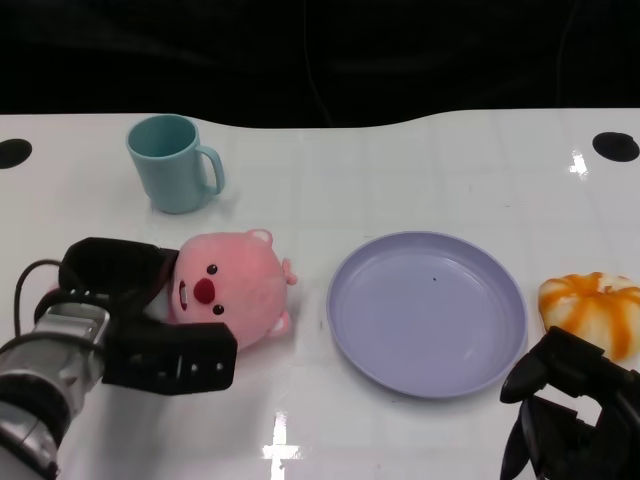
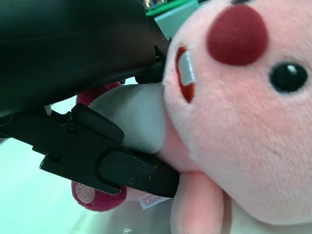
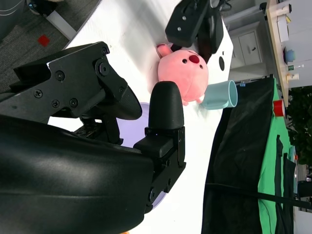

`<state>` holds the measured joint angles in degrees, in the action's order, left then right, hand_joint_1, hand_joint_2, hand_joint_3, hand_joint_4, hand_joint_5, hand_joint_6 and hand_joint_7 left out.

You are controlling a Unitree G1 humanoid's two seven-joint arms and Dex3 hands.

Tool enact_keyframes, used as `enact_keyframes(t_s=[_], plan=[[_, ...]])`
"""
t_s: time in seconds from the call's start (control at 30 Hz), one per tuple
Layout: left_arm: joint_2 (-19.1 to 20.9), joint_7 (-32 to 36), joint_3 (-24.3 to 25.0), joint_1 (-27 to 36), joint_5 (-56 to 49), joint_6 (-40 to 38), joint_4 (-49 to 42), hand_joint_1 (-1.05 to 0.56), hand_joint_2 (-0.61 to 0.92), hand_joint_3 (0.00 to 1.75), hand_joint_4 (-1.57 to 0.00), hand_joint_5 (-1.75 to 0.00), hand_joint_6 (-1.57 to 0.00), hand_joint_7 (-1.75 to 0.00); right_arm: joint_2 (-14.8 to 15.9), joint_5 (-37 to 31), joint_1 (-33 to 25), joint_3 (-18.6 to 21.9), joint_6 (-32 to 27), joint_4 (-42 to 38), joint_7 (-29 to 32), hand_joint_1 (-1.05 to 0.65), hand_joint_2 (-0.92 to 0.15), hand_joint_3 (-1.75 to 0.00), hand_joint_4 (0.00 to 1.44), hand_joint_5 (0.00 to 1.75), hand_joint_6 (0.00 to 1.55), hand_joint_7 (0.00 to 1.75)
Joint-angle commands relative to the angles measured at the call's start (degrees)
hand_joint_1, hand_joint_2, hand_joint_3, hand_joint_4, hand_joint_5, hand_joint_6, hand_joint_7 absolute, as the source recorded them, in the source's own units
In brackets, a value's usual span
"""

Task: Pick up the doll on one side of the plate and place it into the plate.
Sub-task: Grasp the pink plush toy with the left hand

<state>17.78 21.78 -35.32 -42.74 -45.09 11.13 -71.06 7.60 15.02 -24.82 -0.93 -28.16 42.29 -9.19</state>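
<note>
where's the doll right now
In the head view the doll lies on the table left of the plate, below the mug, with the left robot hand around it.

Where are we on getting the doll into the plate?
Reach looks done: the left hand is around the pink doll, fingers against its body. The doll seems to lie on the table, left of the purple plate, which holds nothing. Lift, carry and release remain.
</note>
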Motion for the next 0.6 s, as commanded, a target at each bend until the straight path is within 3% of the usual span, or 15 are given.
enact_keyframes(t_s=[0.03,0.07,0.13,0.27,0.6], plan=[[-1.78,-1.09,5.52,3.45,6.44,2.16,-0.9,-0.25,0.92,0.33,-0.8,-1.75,-0.65,-1.62,0.28,-0.08,0.64,-0.23,-0.19,-0.13,0.37,-0.11,-0.69,-1.23,0.65,1.75,0.45,1.73],[-2.3,-2.17,8.25,3.66,9.49,2.39,-0.84,-0.23,0.9,0.36,-0.81,-1.75,-0.66,-1.68,0.1,0.04,0.77,-0.29,-0.09,-0.33,0.4,-0.11,-0.69,-1.23,0.65,1.75,0.45,1.73],[-3.11,-4.78,13.48,3.96,15.4,2.77,-0.46,-0.2,0.79,0.63,-0.83,-1.75,-0.69,-1.73,-0.12,0.06,1.03,-0.47,0.16,-0.74,0.48,-0.11,-0.69,-1.23,0.66,1.75,0.45,1.73],[-3.46,-8.71,18.13,3.76,20.58,2.23,0.44,-0.2,0.68,0.9,-0.89,-1.75,-0.74,-1.75,-0.22,-0.34,1.51,-0.85,0.69,-1.4,0.5,-0.12,-0.68,-1.23,0.67,1.75,0.45,1.73],[-0.42,-12.71,18.32,4.1,20.31,4.86,6.88,-0.18,0.57,1.06,-0.93,-1.75,-0.76,-1.75,-0.7,-0.38,1.98,-1.35,0.81,-1.98,0.8,-0.11,-0.67,-1.24,0.67,1.75,0.47,1.72]])
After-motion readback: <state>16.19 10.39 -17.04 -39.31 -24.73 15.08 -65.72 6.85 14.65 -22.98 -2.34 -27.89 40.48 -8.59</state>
